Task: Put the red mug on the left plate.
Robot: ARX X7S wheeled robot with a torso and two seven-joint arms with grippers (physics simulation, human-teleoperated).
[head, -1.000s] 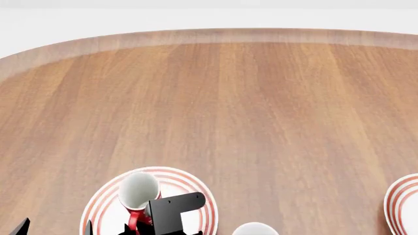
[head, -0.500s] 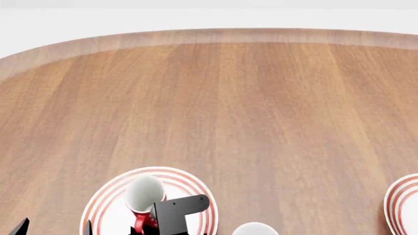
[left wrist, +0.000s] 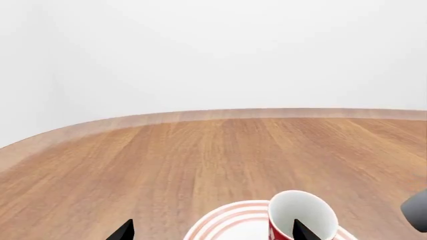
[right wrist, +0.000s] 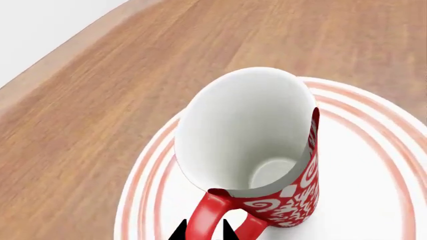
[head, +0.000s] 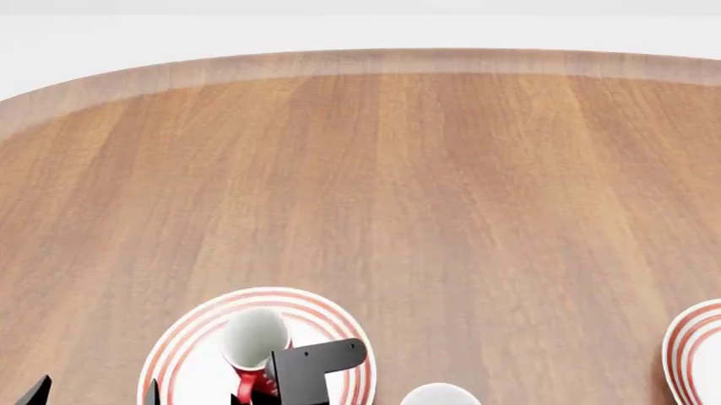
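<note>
The red mug (right wrist: 267,165), white inside with white swirls, hangs tilted just over the left plate (right wrist: 373,200), a white plate with red rings. My right gripper (right wrist: 203,232) is shut on the mug's red handle, one black fingertip on each side. In the head view the mug (head: 255,336) is over the left plate (head: 186,354) at the bottom left, with the right gripper (head: 270,384) beside it. I cannot tell if its base touches the plate. My left gripper (left wrist: 212,231) is open and empty, its tips wide apart next to the mug (left wrist: 300,215).
The rim of a plain white mug (head: 440,395) shows at the bottom edge, right of the left plate. A second ringed plate (head: 698,346) lies at the right edge. The wooden table (head: 394,186) stretches far ahead to its curved far edge.
The red mug, in my right gripper, has moved a little toward the near edge and to the right, lower over the left plate. The left gripper has not moved.
</note>
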